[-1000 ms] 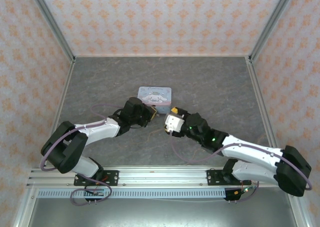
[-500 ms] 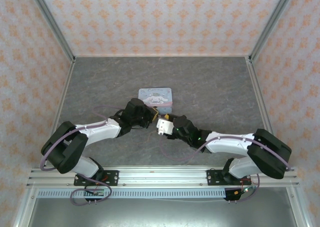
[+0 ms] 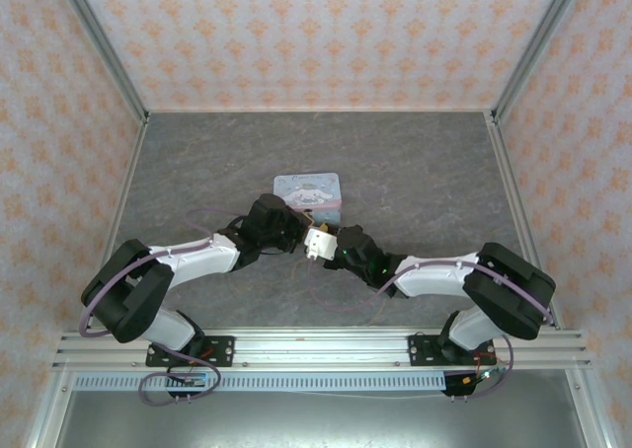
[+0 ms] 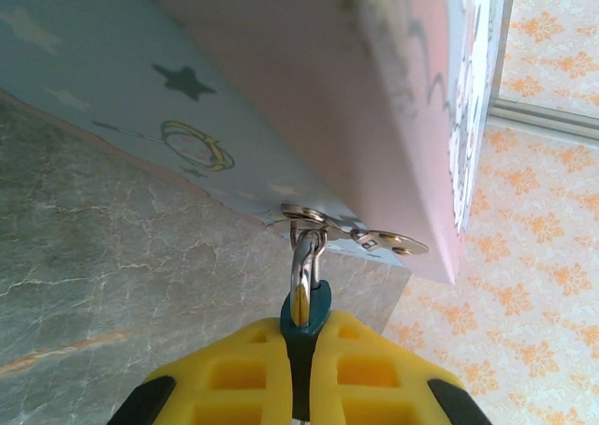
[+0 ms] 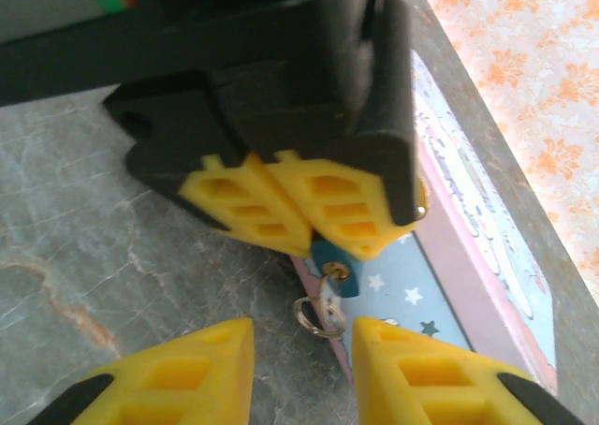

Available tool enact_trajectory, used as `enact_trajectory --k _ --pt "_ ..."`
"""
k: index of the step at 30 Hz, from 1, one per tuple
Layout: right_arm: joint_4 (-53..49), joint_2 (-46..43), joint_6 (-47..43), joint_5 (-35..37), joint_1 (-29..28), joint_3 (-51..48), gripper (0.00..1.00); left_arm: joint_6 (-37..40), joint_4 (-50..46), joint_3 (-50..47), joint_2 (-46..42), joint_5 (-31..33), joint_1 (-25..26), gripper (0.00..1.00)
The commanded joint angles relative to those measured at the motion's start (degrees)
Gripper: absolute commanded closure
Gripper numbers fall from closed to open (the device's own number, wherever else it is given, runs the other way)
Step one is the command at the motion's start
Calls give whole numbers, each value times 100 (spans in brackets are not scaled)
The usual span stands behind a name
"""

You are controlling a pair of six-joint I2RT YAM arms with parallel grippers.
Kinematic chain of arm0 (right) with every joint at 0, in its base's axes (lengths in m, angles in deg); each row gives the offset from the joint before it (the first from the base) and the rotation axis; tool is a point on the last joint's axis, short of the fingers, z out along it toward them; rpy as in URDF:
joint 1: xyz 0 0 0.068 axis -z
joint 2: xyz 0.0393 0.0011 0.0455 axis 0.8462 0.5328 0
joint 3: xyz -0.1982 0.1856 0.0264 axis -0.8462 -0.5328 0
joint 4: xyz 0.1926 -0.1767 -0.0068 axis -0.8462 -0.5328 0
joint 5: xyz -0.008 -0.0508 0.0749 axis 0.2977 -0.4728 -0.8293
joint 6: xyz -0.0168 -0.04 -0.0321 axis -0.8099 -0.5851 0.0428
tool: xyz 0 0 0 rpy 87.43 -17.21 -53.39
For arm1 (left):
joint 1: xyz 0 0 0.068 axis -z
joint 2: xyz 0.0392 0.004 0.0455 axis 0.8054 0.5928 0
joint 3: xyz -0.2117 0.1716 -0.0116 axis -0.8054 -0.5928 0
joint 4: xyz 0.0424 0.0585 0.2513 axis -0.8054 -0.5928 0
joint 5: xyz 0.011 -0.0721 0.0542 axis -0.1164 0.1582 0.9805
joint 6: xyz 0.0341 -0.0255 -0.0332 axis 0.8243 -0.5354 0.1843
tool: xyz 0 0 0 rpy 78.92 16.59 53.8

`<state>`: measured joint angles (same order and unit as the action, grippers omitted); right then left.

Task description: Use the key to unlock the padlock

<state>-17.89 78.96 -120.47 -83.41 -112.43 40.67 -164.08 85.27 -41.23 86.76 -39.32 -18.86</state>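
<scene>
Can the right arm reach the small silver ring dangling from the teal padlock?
Probably yes: the small silver ring hangs free, in line with the right gripper, fingers parted, nothing between.

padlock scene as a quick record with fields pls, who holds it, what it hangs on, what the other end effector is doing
padlock: small, teal, hanging by its shackle from the hasp of the tin box
tin box: pale blue, printed, on the grey table
left end effector: shut on the padlock body
right end effector: open, fingers apart just short of the padlock, holding nothing
</scene>
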Motion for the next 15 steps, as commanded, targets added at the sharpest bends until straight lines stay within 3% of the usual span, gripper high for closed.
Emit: enact_trajectory --k 1,15 --pt "388 128 73 106 79 184 71 -36 82 162 -80 36 45 100" --pt "522 382 279 62 148 254 83 -63 124 144 -49 7 54 100"
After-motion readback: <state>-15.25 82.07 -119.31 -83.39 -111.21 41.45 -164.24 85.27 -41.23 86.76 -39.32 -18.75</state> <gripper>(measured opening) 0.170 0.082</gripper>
